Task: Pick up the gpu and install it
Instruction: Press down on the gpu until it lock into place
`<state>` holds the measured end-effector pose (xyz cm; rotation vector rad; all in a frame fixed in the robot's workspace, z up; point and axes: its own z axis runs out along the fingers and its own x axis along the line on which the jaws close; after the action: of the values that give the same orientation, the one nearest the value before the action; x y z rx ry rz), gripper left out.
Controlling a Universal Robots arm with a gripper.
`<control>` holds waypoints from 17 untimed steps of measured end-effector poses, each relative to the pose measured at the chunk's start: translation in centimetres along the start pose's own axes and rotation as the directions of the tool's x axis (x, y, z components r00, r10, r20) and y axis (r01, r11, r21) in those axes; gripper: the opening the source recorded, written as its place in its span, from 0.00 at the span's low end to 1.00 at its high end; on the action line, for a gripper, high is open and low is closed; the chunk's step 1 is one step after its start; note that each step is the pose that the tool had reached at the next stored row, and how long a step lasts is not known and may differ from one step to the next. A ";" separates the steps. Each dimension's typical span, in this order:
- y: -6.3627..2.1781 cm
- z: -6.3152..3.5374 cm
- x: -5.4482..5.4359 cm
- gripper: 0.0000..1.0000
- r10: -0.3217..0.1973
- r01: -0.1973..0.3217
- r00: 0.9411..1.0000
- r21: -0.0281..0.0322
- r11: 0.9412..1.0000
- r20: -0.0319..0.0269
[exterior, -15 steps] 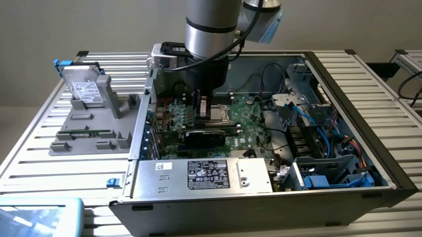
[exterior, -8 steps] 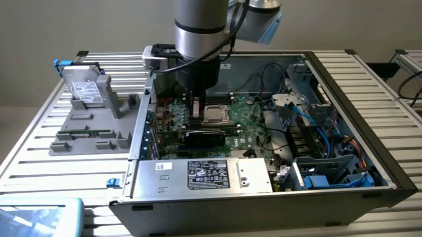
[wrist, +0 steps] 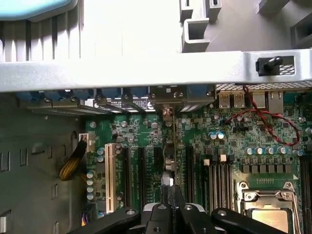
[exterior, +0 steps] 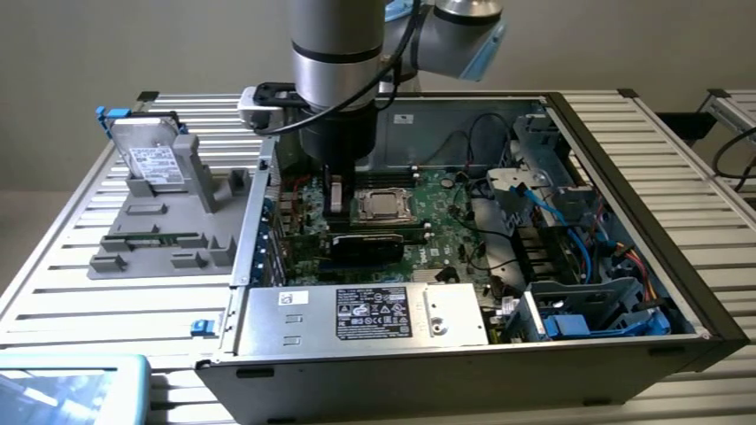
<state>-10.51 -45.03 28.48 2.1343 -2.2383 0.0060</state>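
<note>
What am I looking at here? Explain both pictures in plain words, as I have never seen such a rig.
The machine is a robot arm with a grasping part at its tip, the end effector. The exterior view is taken by a camera off the arm. The wrist view comes from a camera on the arm's wrist, looking past the end effector.

On the slatted table lies an open computer case. To the exterior view's left of it is a gray holder with a hard drive standing in it.

The arm reaches down into the case. The end effector is shut on the gpu, a thin card seen edge-on in the wrist view, standing over the green motherboard.
</note>
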 end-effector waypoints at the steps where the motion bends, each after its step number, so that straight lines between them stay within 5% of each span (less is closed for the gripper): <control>1: 0.06 0.00 0.0 0.12 0.000 0.000 1.000 0.004 1.000 0.000; 4: 0.08 0.02 0.0 0.12 0.000 0.000 1.000 0.006 1.000 0.000; 10: 0.86 0.52 -0.1 0.12 0.002 -0.002 1.000 0.028 1.000 0.002; 17: 1.23 1.08 -0.4 0.12 0.005 -0.006 1.000 0.039 0.999 0.001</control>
<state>-11.75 -44.60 27.42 2.1478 -2.2633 0.0487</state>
